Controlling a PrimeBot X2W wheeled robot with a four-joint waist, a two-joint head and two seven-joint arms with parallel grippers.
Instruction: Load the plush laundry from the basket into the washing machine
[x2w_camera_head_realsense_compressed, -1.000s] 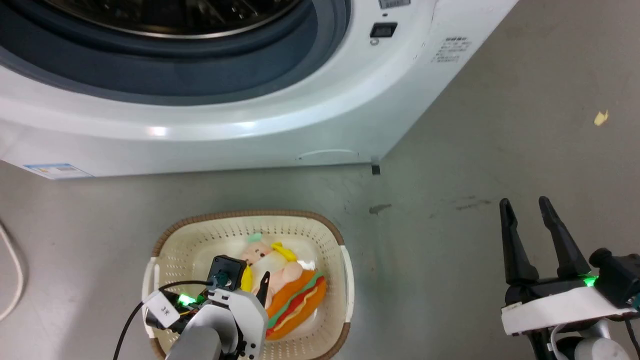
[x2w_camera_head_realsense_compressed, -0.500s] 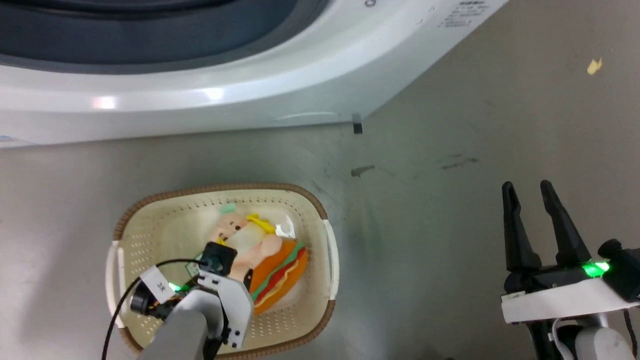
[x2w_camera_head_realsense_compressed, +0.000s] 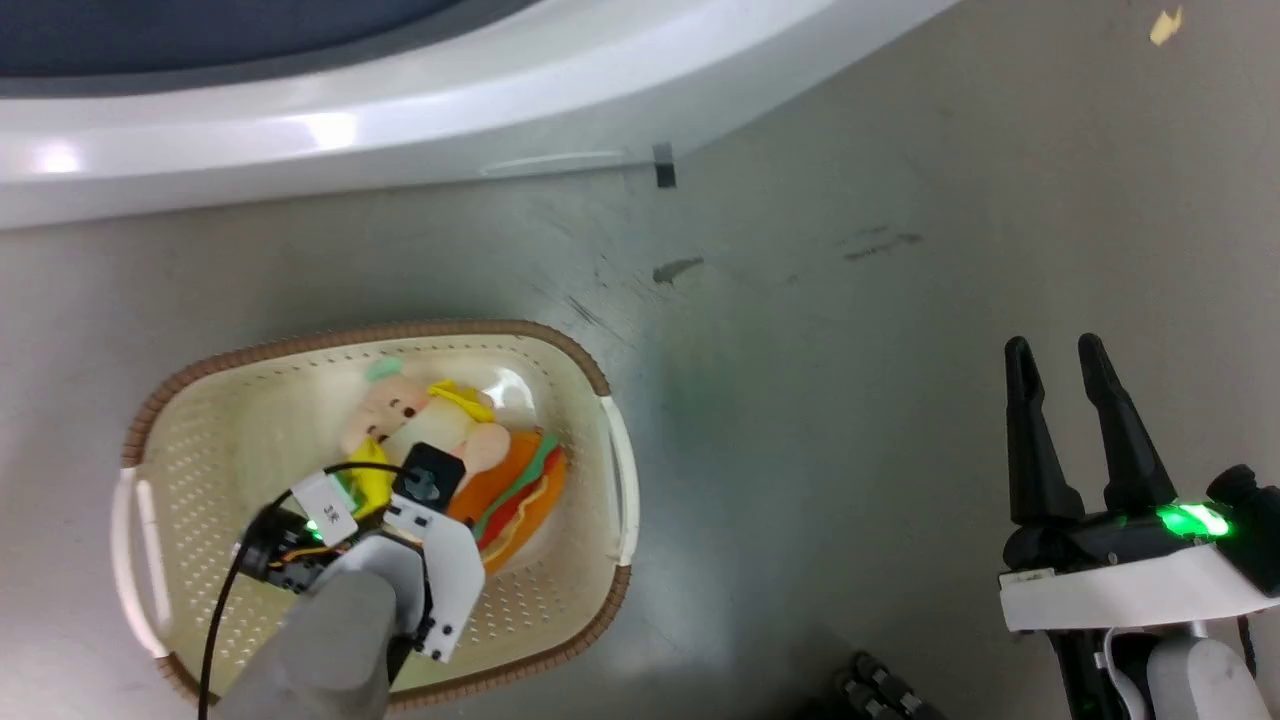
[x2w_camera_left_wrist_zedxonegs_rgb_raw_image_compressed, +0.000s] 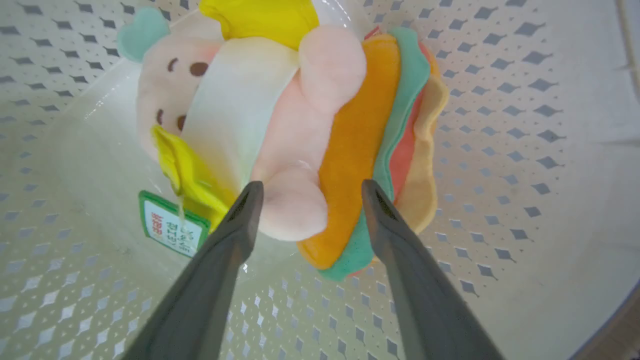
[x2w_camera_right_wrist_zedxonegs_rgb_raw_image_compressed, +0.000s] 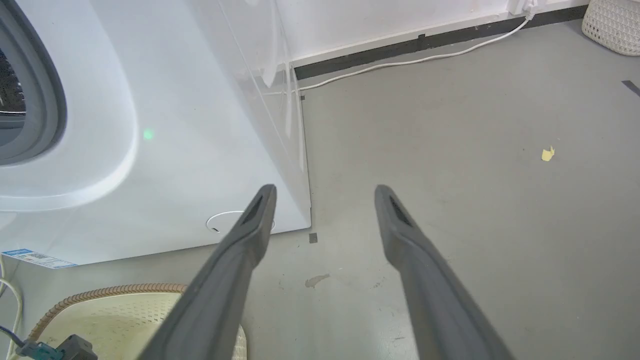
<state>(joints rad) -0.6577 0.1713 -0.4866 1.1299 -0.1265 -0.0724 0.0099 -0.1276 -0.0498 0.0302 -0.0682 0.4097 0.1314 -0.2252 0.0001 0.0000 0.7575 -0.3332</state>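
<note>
The plush laundry (x2w_camera_head_realsense_compressed: 515, 480) lies in the cream basket (x2w_camera_head_realsense_compressed: 350, 332) on the floor, its pink figure (x2w_camera_left_wrist_zedxonegs_rgb_raw_image_compressed: 300, 100) beside the striped orange burger (x2w_camera_left_wrist_zedxonegs_rgb_raw_image_compressed: 355, 150). My left gripper (x2w_camera_left_wrist_zedxonegs_rgb_raw_image_compressed: 312, 192) hangs open inside the basket. Its fingertips stand on either side of the pink leg and the burger's orange edge. In the head view the left wrist covers those fingers. A green tag (x2w_camera_left_wrist_zedxonegs_rgb_raw_image_compressed: 172, 230) hangs by the left finger. My right gripper (x2w_camera_head_realsense_compressed: 1053, 350) is open over bare floor, well right of the basket. The washing machine (x2w_camera_head_realsense_compressed: 400, 120) spans the top, its grey door ring (x2w_camera_right_wrist_zedxonegs_rgb_raw_image_compressed: 30, 100) in the right wrist view.
A yellow scrap (x2w_camera_right_wrist_zedxonegs_rgb_raw_image_compressed: 548, 154) lies on the grey floor to the right. A white cable (x2w_camera_right_wrist_zedxonegs_rgb_raw_image_compressed: 425, 57) runs along the wall behind the washer, and a white woven bin (x2w_camera_right_wrist_zedxonegs_rgb_raw_image_compressed: 612, 25) stands in the far corner. A dark smear (x2w_camera_head_realsense_compressed: 678, 268) marks the floor near the washer's corner.
The head camera has tilted down and turned, so the washer slid up and the basket shifted left. My left gripper has sunk lower over the plush. The right gripper has sunk a little too.
</note>
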